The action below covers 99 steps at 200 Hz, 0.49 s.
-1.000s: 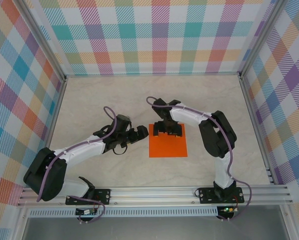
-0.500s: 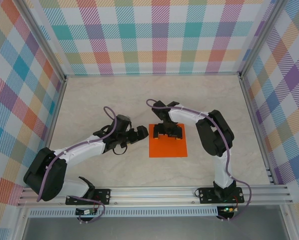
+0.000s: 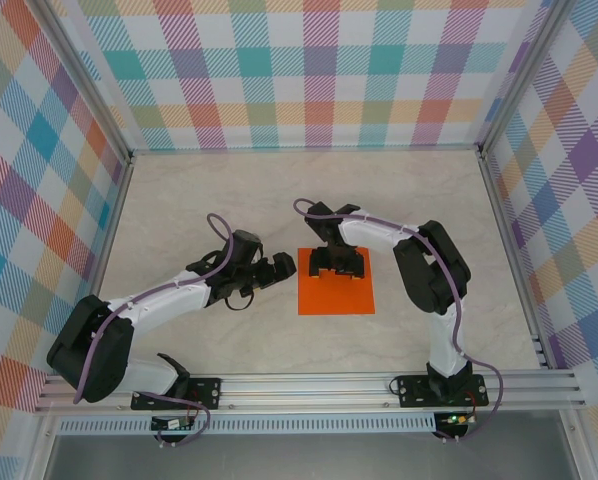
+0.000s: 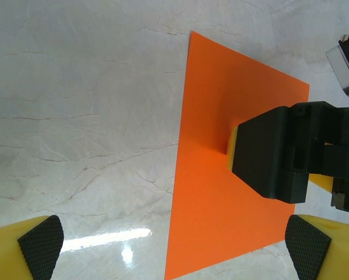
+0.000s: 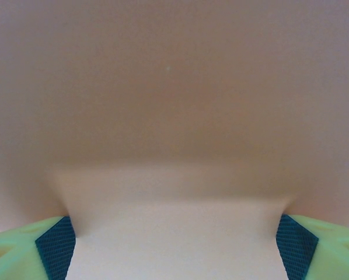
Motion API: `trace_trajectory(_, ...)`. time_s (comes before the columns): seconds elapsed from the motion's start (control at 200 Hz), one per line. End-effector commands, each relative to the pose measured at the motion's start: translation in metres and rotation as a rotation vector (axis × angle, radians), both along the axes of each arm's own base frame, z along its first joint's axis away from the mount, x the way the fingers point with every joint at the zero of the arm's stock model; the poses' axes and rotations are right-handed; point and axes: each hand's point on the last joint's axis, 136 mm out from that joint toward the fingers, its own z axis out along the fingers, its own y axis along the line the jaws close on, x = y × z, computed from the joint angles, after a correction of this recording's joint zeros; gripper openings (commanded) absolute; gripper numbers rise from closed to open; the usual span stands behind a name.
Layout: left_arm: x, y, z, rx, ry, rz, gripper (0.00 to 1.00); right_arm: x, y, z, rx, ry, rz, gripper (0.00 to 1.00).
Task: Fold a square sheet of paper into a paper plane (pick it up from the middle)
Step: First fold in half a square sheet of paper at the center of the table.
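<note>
The bright orange paper (image 3: pixel 336 293) lies flat on the table as a square sheet; a folded paper plane is out of view. My right gripper (image 3: pixel 337 262) points down onto the sheet's far half, fingers spread wide and open. In the right wrist view the paper (image 5: pixel 174 116) is a close blur between the two pads (image 5: pixel 56 245). My left gripper (image 3: pixel 279 268) hovers open just left of the sheet's far left corner, apart from it. Seen from the left wrist, the sheet (image 4: pixel 221 198) stretches ahead with the black right gripper (image 4: pixel 279 151) resting on it.
The pale marble tabletop (image 3: pixel 209 200) spreads around the sheet. Checked walls (image 3: pixel 309 70) and aluminium posts enclose three sides. A metal rail (image 3: pixel 309 385) with both arm bases runs along the near edge.
</note>
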Motion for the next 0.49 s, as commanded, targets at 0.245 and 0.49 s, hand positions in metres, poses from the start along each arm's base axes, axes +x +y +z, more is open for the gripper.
trace_trajectory(0.245,0.000,-0.002,0.010,0.006,-0.021,-0.007,1.00,-0.025,-0.008,-0.037,-0.047,0.125,0.009,0.84)
trace_trajectory(0.49,0.000,-0.002,0.011,0.007,-0.019,-0.009,1.00,-0.018,-0.001,-0.023,-0.016,0.098,0.023,0.82)
